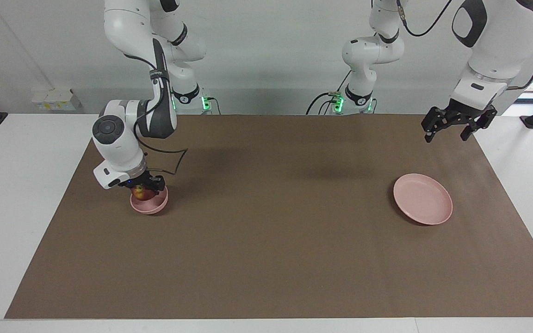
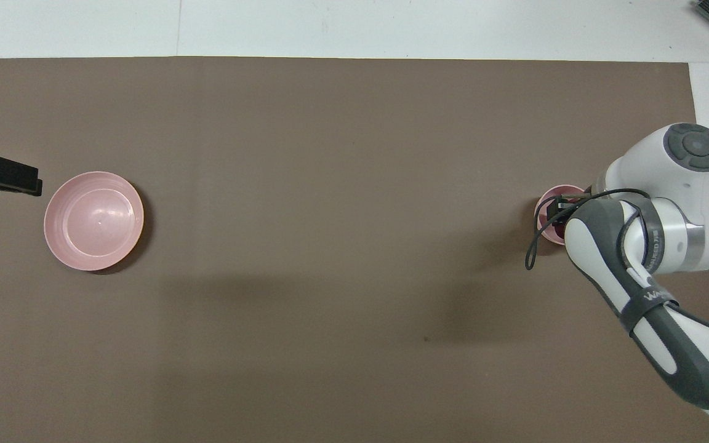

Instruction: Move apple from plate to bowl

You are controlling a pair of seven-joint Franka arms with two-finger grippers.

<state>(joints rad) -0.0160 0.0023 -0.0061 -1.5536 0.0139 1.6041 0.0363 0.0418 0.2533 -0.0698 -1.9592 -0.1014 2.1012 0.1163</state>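
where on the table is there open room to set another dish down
The brown mat is bare between the bowl and the plate. It is crowded only at the bowl, where the right gripper holds the apple. The left gripper hangs open, up near the plate.

One camera sits high across the table and faces the robots, so both arm bases stand at the top of its picture and the whole brown mat (image 1: 275, 240) lies spread below them, seen at a moderate slant from well back. The other hangs high over the robots' own end and looks steeply down and forward, so the arms enter from its left and right sides and the mat (image 2: 330, 184) nearly fills the picture. Both take in the same mat with the plate (image 1: 423, 199) (image 2: 93, 220) and the bowl (image 1: 149, 203) (image 2: 545, 212), turned half a turn from one view to the other.
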